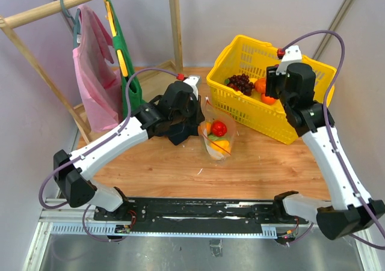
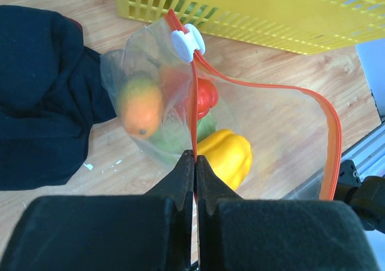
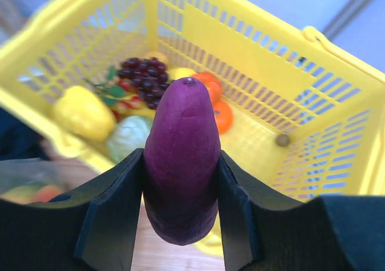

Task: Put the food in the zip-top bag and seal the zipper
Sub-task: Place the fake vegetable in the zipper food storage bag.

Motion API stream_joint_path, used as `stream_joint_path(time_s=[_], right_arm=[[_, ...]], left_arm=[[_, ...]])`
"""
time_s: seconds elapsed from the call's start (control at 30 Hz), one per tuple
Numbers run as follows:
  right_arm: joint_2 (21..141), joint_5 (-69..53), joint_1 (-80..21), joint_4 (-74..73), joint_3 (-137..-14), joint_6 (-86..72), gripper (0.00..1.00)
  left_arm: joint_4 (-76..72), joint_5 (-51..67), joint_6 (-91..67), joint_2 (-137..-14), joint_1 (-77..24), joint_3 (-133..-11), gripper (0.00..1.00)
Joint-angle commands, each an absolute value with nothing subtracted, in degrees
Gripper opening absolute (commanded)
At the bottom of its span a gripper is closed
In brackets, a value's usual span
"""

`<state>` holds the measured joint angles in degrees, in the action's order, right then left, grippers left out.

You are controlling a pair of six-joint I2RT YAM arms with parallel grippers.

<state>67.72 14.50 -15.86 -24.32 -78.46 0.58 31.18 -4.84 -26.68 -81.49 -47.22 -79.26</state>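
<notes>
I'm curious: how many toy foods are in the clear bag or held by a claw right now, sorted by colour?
Orange fruit, in the clear bag: 1
Red tomato, in the bag: 1
Yellow pepper, in the bag: 1
Green piece, in the bag, partly hidden: 1
Purple eggplant, in the right claw: 1
Total: 5

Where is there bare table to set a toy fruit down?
Bare wood: between the zip-top bag and the base rail, and right of the bag, in front of the yellow basket. Crowded: dark cloth, bag and basket sit close.
</notes>
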Motion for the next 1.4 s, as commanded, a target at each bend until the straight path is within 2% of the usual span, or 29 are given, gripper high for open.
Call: stream_joint_path(time_s=[0.0, 0.47, 0.93, 1.37], right_arm=[[63.11, 11.51, -21.93, -24.16, -78.31, -6.09, 0.22], [60.07, -1.78, -38.06, -20.72, -73.55, -16.74, 0.24], [63.31, -5.35, -41.62, -18.62, -64.87, -22.84, 0.3], [72.7, -7.93, -41.83, -24.12, -68.01, -21.9, 0.48]], left_arm=[[31.86, -4.77, -28.32, -82.92, -47.37, -82.16, 0.0], [32.69, -4.78, -31.08, -83.17, -47.37, -83.26, 0.0], [33.07, -3.8, -31.96, -82.81, -47.37, -82.88, 0.0], [32.81, -2.96, -33.25, -82.21, -47.37, -82.82, 0.0]])
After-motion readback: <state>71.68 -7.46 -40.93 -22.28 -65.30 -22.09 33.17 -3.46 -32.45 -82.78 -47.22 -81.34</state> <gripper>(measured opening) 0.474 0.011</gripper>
